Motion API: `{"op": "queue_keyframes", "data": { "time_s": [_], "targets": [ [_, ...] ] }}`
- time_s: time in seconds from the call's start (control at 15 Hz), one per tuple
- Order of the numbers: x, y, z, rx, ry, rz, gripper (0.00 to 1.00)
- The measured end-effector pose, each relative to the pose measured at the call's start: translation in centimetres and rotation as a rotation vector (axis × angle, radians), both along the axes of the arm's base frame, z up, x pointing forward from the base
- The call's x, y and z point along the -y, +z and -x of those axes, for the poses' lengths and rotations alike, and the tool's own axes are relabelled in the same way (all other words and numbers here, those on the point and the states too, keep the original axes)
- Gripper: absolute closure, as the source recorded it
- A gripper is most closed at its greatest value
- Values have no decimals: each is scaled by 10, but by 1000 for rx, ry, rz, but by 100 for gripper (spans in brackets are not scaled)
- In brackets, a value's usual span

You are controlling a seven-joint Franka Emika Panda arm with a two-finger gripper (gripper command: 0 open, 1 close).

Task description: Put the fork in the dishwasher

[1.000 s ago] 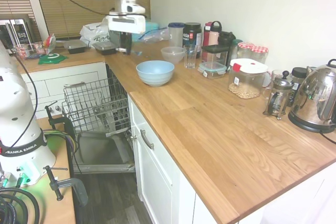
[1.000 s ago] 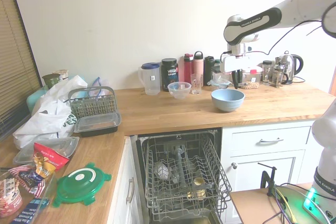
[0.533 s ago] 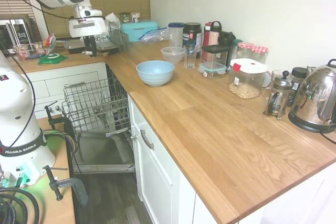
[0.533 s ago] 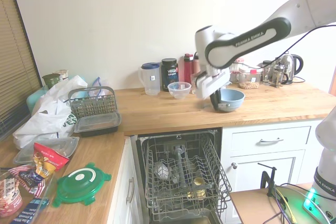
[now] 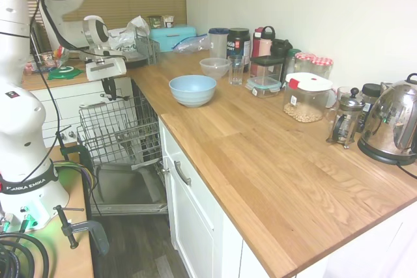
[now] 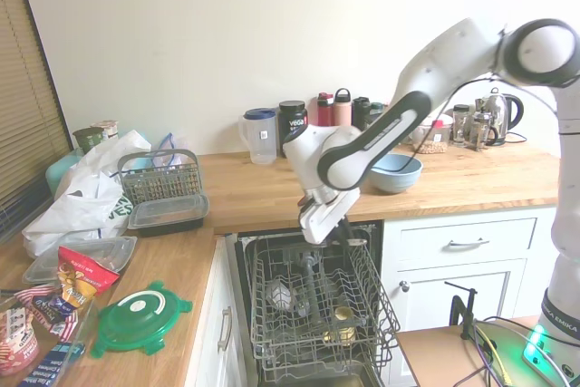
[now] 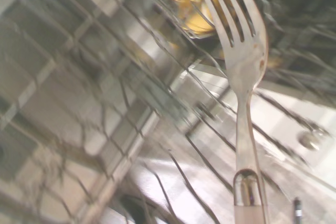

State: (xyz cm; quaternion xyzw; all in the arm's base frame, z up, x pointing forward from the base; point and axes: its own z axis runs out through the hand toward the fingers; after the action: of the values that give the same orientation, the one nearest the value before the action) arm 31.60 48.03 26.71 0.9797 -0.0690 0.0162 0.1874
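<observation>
The fork (image 7: 240, 66) shows sharp in the wrist view, tines pointing away over the wire rack and handle rising from the bottom edge. My gripper (image 5: 109, 89) (image 6: 342, 231) hangs just above the back of the dishwasher's pulled-out grey wire rack (image 5: 117, 128) (image 6: 317, 305). Its dark fingers stand close together, shut on the fork. In the exterior views the fork is thin and only just to be made out. The dishwasher's door panel (image 5: 130, 190) lies open below the rack.
A yellowish cup (image 6: 343, 314) (image 7: 191, 9) and other dishes sit in the rack. A blue bowl (image 5: 192, 89) (image 6: 394, 169), a cutlery basket (image 6: 161, 178), jars and bottles stand on the wooden counter (image 5: 260, 154). White drawers (image 6: 467, 244) flank the dishwasher.
The arm has swung from beside the blue bowl, across the counter, and down over the dishwasher rack, carrying the fork with it.
</observation>
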Motion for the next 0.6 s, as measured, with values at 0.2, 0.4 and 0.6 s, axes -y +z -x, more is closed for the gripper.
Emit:
{"op": "queue_keyframes", "data": {
  "time_s": [0.2, 0.4, 0.6],
  "targets": [
    [-36, -76, -20, -34, -36, 37, 0],
    [-63, -135, -30, -51, -39, 64, 0],
    [-80, -126, -47, -55, -51, 61, 0]
  ]
}}
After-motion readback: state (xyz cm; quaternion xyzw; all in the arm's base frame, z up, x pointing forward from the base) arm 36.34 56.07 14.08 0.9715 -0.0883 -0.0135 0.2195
